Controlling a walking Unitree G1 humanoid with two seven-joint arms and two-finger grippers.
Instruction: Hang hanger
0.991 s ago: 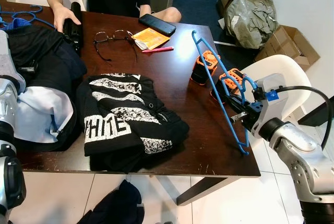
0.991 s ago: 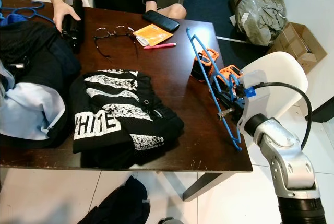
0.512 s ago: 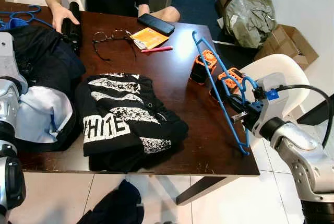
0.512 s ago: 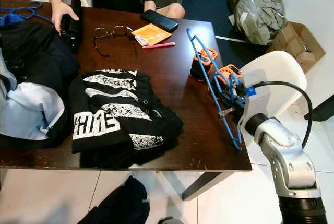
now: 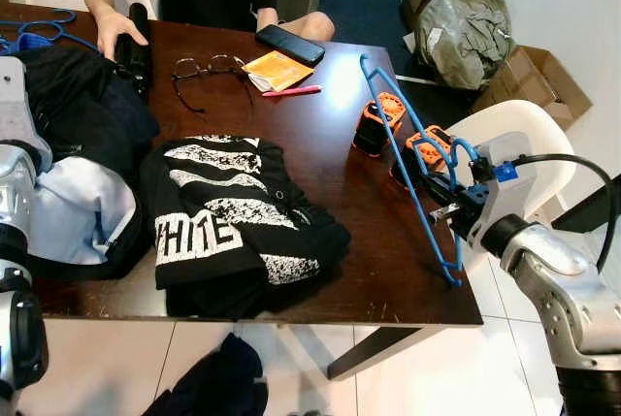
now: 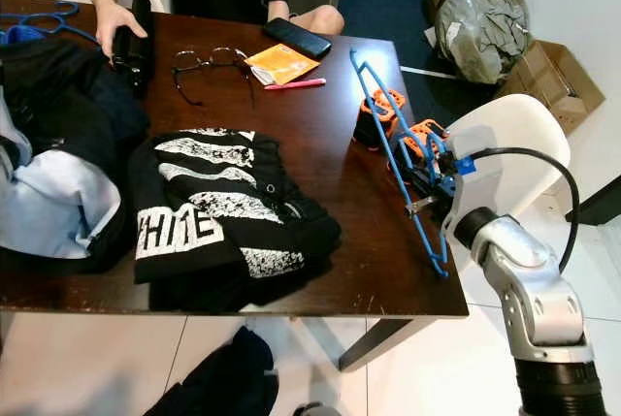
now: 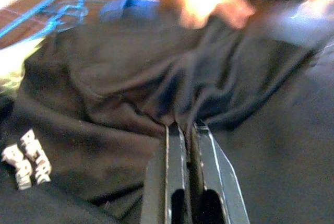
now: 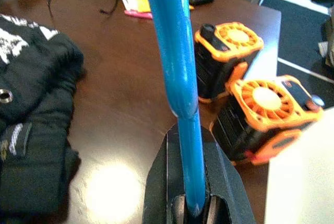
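A blue plastic hanger (image 5: 438, 241) stands tilted over the right side of the dark wooden table (image 5: 340, 193), its top leaning toward the far side. My right gripper (image 5: 441, 195) is shut on its bar near the middle. The right wrist view shows that bar (image 8: 177, 51) clamped between the black fingers (image 8: 159, 182). At the table's left my left arm (image 5: 12, 159) hangs over a heap of dark clothes. The left gripper (image 7: 183, 129) is shut, its tips against a fold of black cloth (image 7: 104, 78).
Two orange-and-black devices (image 5: 374, 123) sit just behind the hanger. A folded black printed shirt (image 5: 228, 212), glasses (image 5: 209, 72), a phone (image 5: 291, 45) and a pink pen lie on the table. A person sits at the far side. A white chair (image 5: 509, 140) stands right.
The view has shifted slightly. The hanger and my right gripper stay almost where they were, the hanger's top leaning a touch further right. The left arm has barely moved.
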